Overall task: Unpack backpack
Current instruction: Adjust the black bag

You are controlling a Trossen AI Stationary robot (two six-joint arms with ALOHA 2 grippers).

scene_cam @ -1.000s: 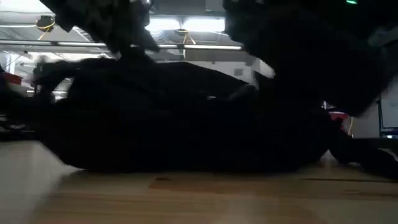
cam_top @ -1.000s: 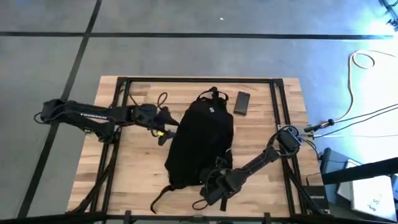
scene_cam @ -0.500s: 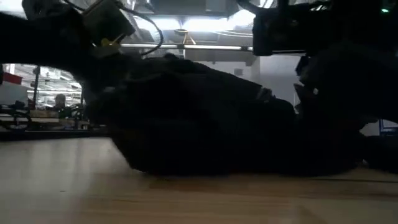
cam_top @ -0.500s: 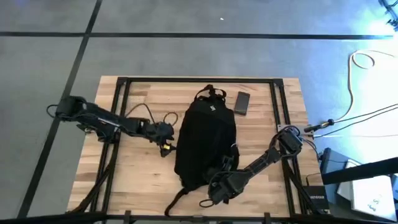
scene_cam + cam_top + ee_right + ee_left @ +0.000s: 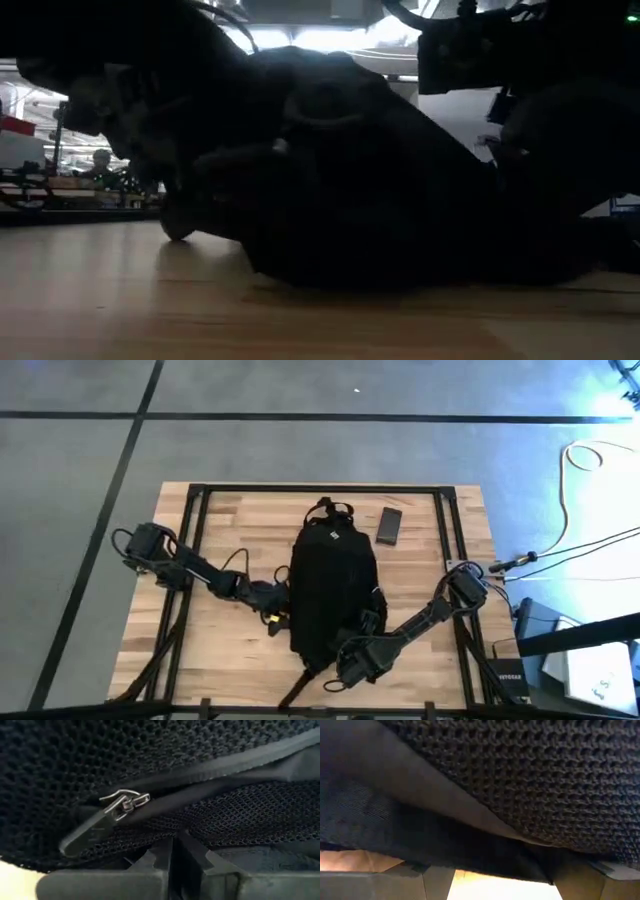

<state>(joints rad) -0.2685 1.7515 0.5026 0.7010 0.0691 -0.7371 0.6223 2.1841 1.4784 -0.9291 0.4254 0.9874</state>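
The backpack [image 5: 333,592] is laid lengthwise at the centre of the wooden surface [image 5: 228,518] in the high view, its top handle loop [image 5: 331,510] pointed toward the upper edge of the frame and a loose strap [image 5: 297,687] trailing toward the lower edge. A small white mark is seen on its upper panel. A dark flat rectangular object [image 5: 389,526] is set just beside the bag, to the upper right of it, apart from the fabric.

The left claw [image 5: 278,603] is pressed against the bag's left side at mid-height, the arm reaching in from the left of the frame with a cable looped along it; a small yellow part shows near the wrist. Whether its fingers are parted or closed cannot be told — the left wrist view is filled with black mesh fabric [image 5: 530,780] and a smoother dark panel beneath it, with pale wood glimpsed at the bottom.

The right claw [image 5: 345,660] is placed at the bag's lower right corner, the arm slanting in from the right of the frame. Its fingers appear drawn together in the right wrist view — what, if anything, is pinched cannot be told. Just ahead of them a metal zipper pull [image 5: 120,802] is seen lying on a zip line across the mesh.

In the low view the bag [image 5: 360,190] is shown as a dark mound on the surface, with both arms against it
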